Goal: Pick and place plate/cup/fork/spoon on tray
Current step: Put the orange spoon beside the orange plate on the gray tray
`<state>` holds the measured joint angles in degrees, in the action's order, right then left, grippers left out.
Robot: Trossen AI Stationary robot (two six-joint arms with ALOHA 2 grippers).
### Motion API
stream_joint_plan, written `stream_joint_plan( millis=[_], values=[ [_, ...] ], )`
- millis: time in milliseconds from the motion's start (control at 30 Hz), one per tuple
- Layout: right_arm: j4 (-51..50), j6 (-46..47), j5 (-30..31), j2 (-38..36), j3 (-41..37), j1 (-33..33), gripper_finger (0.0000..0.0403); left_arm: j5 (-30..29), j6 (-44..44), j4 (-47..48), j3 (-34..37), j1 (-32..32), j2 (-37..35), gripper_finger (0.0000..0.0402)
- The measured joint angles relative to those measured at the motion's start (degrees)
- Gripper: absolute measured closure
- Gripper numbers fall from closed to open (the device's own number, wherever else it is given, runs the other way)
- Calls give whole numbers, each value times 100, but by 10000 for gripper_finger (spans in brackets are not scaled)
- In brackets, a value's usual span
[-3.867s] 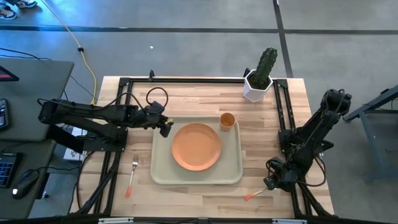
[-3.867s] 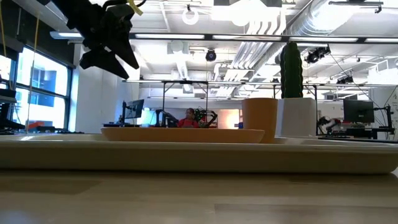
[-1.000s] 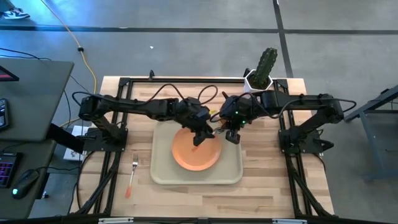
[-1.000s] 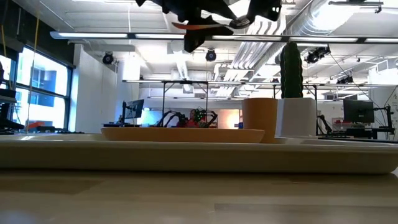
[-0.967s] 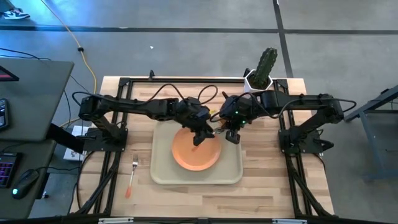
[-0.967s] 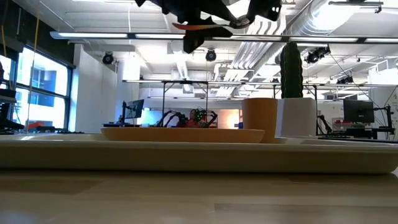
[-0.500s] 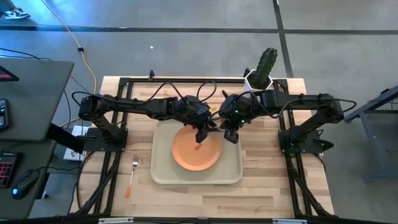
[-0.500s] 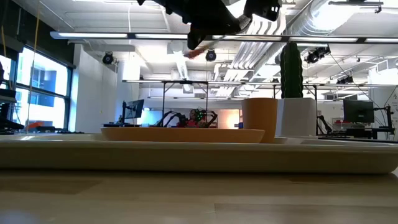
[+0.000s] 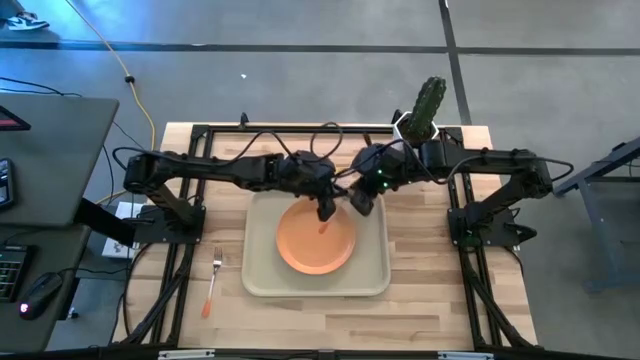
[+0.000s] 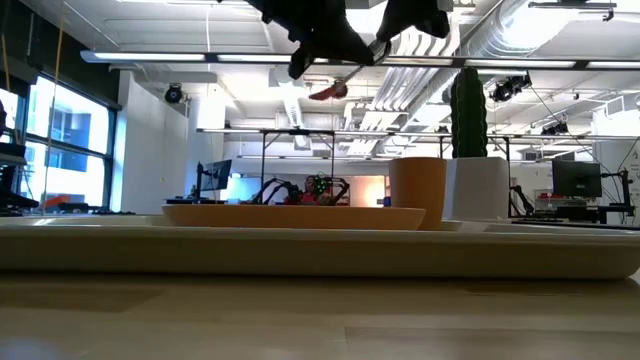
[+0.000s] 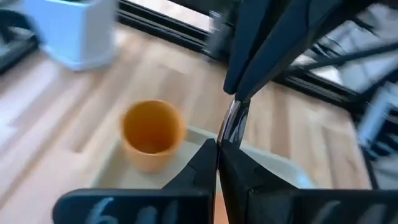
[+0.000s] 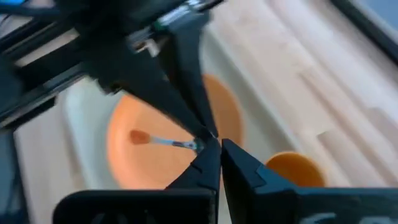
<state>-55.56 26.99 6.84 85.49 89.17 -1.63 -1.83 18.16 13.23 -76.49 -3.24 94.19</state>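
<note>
Both grippers meet in the air above the orange plate (image 9: 315, 245), which lies on the beige tray (image 9: 262, 280). My left gripper (image 9: 325, 211) and my right gripper (image 9: 358, 203) are both shut on the spoon (image 12: 165, 142). Its orange handle end (image 10: 328, 92) hangs free over the plate. The orange cup (image 11: 152, 134) stands upright on the tray's far right corner, under my right gripper. The fork (image 9: 213, 280) lies on the table left of the tray. My left gripper pinches the spoon's silver end (image 11: 229, 127) between its fingertips, coming slanting down from the table's left. The spoon is lifted clear above the plate. My right gripper pinches the same silver end (image 12: 198, 145) at its fingertips, slanting down from the right. The orange handle sticks out free and droops.
A white pot with a cactus (image 9: 420, 115) stands at the table's far right, close behind my right arm. Black frame rails (image 9: 190, 200) run along the table's left, right and far sides. Bare wood shows near the front edge.
My left gripper has shut on the spoon that my right gripper holds. Both grippers have drawn closer together and my right one has moved toward the far edge. The spoon's orange handle end has tipped from level to hanging lower.
</note>
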Motion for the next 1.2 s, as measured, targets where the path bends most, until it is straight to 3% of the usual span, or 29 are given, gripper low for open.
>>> stream_joint_plan(
  millis=[233, 500, 800, 1033, 1200],
  values=[
    [48, 278, 731, -2, -9, -96, 334, -215, 1272, 243, 699, -62, -759, 400],
    [78, 279, 937, 0, -9, -61, 263, -1121, 3008, 625, 2637, -239, -2431, 401],
    [523, 233, 961, 2, -9, -61, 258, -981, 4429, 1131, 4776, -200, -3535, 401],
    [498, 146, 926, 2, -9, -102, 258, -874, 4383, 1201, 5085, -200, -3621, 401],
    [160, 145, 1283, 2, -9, -102, 258, -719, 4582, 1150, 5343, -191, -3457, 401]
  ],
)
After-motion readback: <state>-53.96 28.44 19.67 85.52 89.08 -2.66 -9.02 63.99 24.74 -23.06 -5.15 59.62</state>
